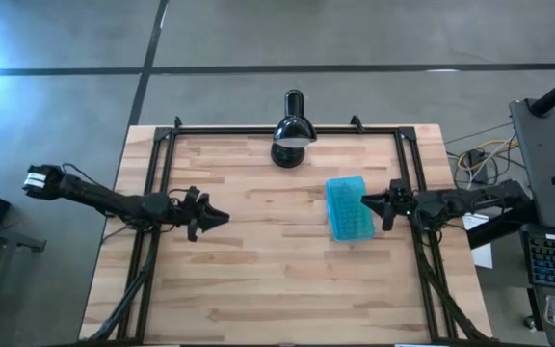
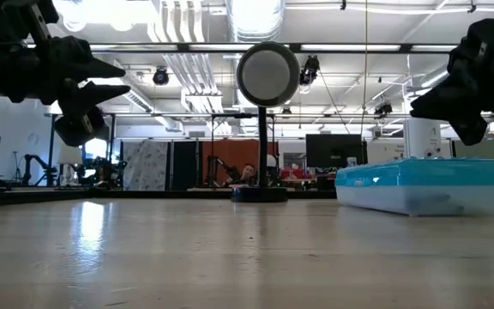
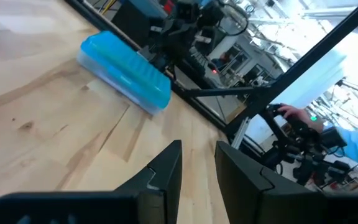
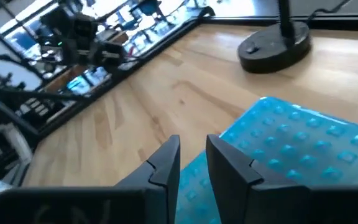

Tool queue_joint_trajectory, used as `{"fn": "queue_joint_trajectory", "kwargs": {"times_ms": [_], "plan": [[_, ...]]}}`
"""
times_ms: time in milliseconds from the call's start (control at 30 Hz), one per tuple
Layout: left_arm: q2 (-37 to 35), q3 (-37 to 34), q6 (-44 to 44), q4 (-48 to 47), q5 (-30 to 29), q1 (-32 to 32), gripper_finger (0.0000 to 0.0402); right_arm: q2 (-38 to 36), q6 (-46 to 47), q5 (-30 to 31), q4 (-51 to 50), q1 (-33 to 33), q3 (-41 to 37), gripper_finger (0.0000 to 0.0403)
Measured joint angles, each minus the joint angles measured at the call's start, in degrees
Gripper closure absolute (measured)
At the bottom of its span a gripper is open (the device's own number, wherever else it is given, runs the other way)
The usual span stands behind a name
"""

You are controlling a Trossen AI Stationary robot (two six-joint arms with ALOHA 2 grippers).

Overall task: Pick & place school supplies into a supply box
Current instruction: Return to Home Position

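The supply box (image 1: 349,206) lies flat on the table's right half, its teal-blue ribbed lid closed over the translucent tray (image 2: 423,199). It also shows in the left wrist view (image 3: 126,71) and the right wrist view (image 4: 291,143). No scissors, pens or markers show on the table. My right gripper (image 1: 364,202) hovers mostly shut just above the box's right edge, clear of the lid (image 2: 418,107). My left gripper (image 1: 222,218) hangs open above the table's left half, pointing toward the box (image 3: 197,155).
A black desk lamp (image 1: 292,130) stands at the middle of the far edge, its base (image 4: 273,46) just beyond the box. A black frame rail (image 1: 287,128) borders the table. A person's hand (image 3: 294,115) shows beyond the table's right side. Bare wood lies between the grippers.
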Motion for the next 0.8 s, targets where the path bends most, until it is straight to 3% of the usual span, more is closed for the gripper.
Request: {"fn": "queue_joint_trajectory", "kwargs": {"times_ms": [367, 800], "plan": [[-16.44, -0.02, -0.02, -9.10, 0.00, 3.51, 0.0321, -3.72, -0.01, 0.49, 5.31, -11.25, -1.05, 0.0335], [-33.31, -0.04, 0.00, -8.96, -0.07, 18.00, 0.0321, -3.72, 0.00, 0.46, 22.36, -11.81, -5.68, 0.0335]]}}
